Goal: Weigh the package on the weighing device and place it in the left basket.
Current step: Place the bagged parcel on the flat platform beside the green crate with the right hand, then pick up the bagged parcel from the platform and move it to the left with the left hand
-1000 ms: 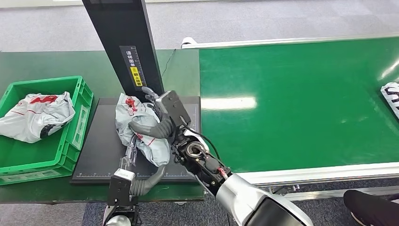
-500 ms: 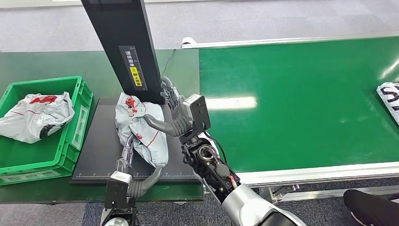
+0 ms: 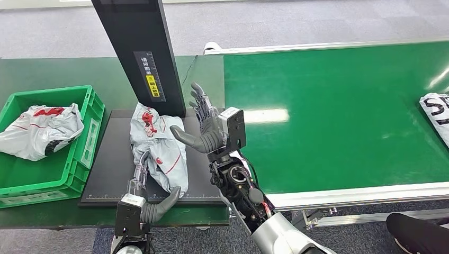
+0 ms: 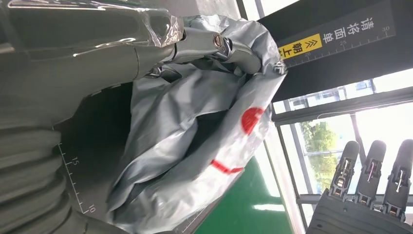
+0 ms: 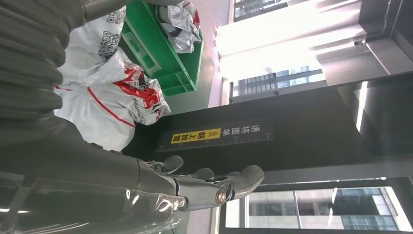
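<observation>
Package (image 3: 159, 145) is laid on the scale platform (image 3: 114, 174) for weighing, touched by the left hand (image 3: 145, 182), right hand (image 3: 209, 124) splayed empty alongside.

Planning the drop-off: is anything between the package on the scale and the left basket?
Nothing visible stands between them. The package lies on the black scale, and the green basket sits right beside it. A bagged package already lies inside.

Head view looks down; wrist views sideways, sharing package (image 3: 159, 145).
</observation>
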Robot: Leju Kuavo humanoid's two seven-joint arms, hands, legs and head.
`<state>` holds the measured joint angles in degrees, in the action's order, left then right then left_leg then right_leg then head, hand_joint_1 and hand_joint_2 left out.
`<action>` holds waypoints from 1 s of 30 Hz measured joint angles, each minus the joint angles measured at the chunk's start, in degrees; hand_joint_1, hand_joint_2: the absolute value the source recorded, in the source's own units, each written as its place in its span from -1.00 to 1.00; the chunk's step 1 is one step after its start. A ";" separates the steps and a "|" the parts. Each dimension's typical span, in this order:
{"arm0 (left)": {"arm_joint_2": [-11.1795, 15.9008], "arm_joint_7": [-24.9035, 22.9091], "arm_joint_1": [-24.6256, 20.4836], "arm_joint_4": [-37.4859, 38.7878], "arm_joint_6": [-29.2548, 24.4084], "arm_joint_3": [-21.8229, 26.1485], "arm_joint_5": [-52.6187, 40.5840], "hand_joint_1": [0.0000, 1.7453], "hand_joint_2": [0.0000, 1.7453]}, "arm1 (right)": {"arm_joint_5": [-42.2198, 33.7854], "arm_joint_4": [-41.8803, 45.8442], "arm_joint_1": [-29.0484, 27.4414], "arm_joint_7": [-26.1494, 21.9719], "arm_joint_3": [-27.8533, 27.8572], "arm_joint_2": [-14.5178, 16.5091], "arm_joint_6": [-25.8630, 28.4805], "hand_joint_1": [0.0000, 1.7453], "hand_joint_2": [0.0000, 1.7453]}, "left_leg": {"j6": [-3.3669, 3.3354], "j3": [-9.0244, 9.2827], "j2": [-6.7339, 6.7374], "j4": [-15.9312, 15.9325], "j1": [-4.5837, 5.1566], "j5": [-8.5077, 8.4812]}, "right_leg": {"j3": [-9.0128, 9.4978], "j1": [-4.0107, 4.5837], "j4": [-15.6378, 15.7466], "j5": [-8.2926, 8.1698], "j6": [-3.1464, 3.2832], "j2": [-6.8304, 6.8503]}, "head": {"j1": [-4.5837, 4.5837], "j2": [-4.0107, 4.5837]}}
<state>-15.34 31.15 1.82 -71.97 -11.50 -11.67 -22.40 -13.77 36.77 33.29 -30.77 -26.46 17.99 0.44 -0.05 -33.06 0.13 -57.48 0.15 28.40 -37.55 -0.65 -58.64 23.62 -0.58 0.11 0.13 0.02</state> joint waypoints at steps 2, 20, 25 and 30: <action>0.00 0.00 0.01 0.00 0.00 0.00 0.00 -1.00 1.00 | 0.00 0.09 -0.02 0.00 0.05 0.00 0.00 -1.00 1.00 | 0.00 0.00 0.00 0.00 0.00 0.00 | 0.00 0.00 0.00 0.00 0.00 0.00 | 0.00 -0.01; 0.51 1.66 5.93 -16.95 -7.28 6.17 -3.57 -1.00 1.00 | 8.17 20.89 -16.70 -0.27 10.25 -0.48 -1.29 -1.00 1.00 | 0.03 -0.02 -0.01 0.02 0.00 0.10 | 0.00 0.00 0.02 0.11 0.05 0.00 | 0.00 0.00; 0.46 6.80 7.10 -23.67 -7.44 7.66 2.07 -1.00 1.00 | 9.99 24.87 -19.08 0.40 12.84 -0.22 -1.65 -1.00 1.00 | 0.03 0.01 -0.02 0.02 -0.01 0.09 | 0.03 0.01 0.01 0.10 0.05 0.01 | 0.00 0.01; 0.44 7.65 7.10 -25.84 -8.62 7.85 4.73 -1.00 1.00 | 10.20 25.48 -19.37 0.48 13.30 -0.06 -1.92 -1.00 1.00 | 0.03 0.03 0.00 0.02 -0.01 0.09 | 0.04 0.01 0.01 0.10 0.05 0.00 | 0.01 0.01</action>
<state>-14.91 38.79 8.92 -97.82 -20.12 -3.82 -17.67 -3.57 62.25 13.92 -30.29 -13.16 17.93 -1.48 -0.01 -33.03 0.13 -57.46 0.14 28.49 -37.51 -0.64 -58.63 23.72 -0.53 0.11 0.14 0.02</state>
